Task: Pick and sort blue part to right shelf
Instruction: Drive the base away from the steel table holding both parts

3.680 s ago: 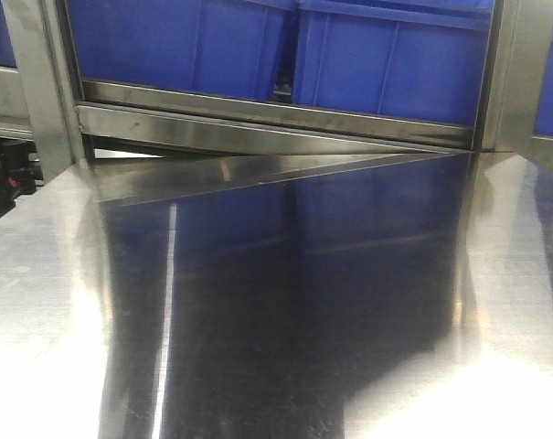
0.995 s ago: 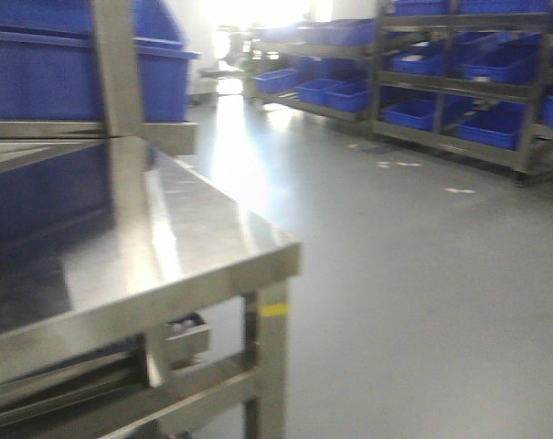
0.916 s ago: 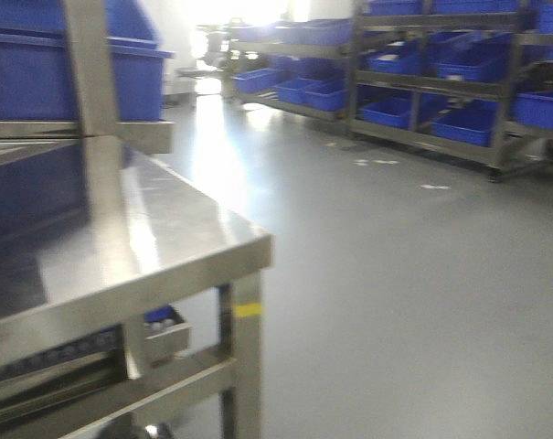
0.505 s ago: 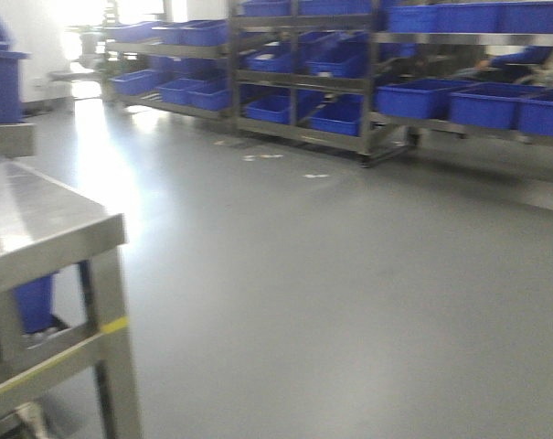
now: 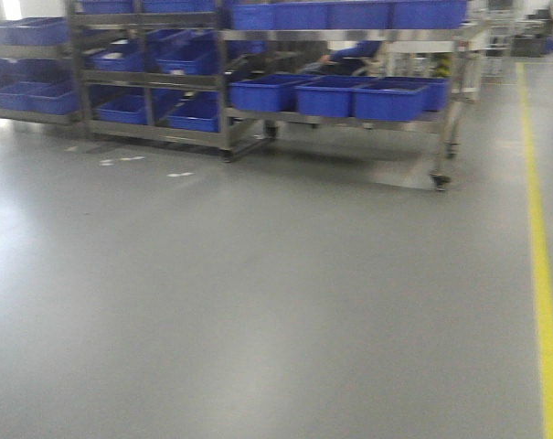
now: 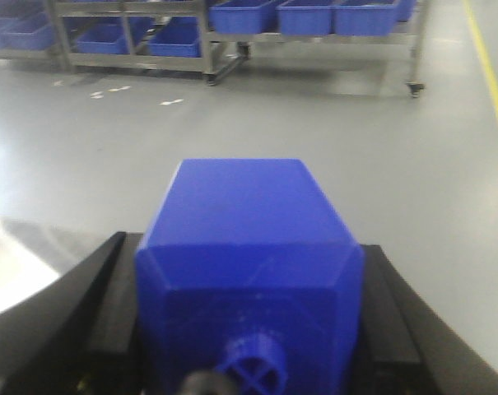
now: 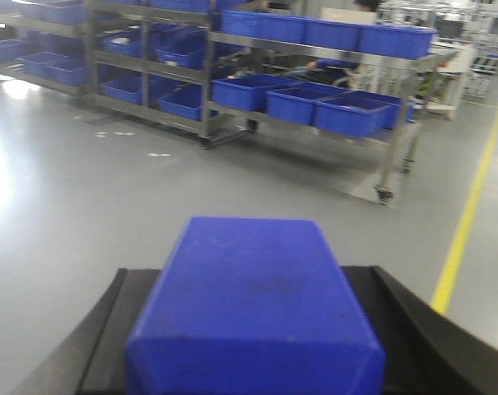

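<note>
- Picking looks done: the left gripper is closed around a blue part, with its black fingers pressed to both flanks.
- The right gripper likewise clamps a second blue part.
- The drop-off is left to do. The steel rack of blue bins (probably the right shelf) stands well away across grey floor, and neither part is over a bin.

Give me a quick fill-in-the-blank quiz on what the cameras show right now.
The line painted along the floor is ____. The bins on the steel shelf are ____. The left gripper clamps a blue part and the right gripper clamps another, so ____ parts are held.
Missing: yellow; blue; two.
</note>
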`<state>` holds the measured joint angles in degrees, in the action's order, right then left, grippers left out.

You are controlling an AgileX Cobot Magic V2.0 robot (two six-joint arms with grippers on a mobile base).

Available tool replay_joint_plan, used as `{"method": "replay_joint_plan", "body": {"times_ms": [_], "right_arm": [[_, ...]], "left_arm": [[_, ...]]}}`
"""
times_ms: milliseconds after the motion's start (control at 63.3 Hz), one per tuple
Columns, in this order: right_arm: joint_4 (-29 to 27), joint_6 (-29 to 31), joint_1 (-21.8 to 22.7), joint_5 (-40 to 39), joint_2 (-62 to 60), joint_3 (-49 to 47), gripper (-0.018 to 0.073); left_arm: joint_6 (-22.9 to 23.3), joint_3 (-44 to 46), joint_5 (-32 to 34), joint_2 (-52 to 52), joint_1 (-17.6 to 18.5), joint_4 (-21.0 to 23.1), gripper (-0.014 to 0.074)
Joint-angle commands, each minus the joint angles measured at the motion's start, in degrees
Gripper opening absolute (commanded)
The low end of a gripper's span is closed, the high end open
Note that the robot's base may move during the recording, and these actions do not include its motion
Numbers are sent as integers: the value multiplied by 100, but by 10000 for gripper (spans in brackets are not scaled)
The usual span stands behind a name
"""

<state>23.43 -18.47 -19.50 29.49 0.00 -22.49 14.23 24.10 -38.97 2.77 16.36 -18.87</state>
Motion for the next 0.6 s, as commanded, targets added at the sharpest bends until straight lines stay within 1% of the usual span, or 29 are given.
{"method": "replay_joint_plan", "body": {"times_ms": [0,584], "right_arm": [[157,47,11,-539,131,-167,248],[157,47,23,-539,131,-167,248]], "left_arm": [[47,158,517,116,-6,-79,314],[47,158,517,116,-6,-79,314]]}}
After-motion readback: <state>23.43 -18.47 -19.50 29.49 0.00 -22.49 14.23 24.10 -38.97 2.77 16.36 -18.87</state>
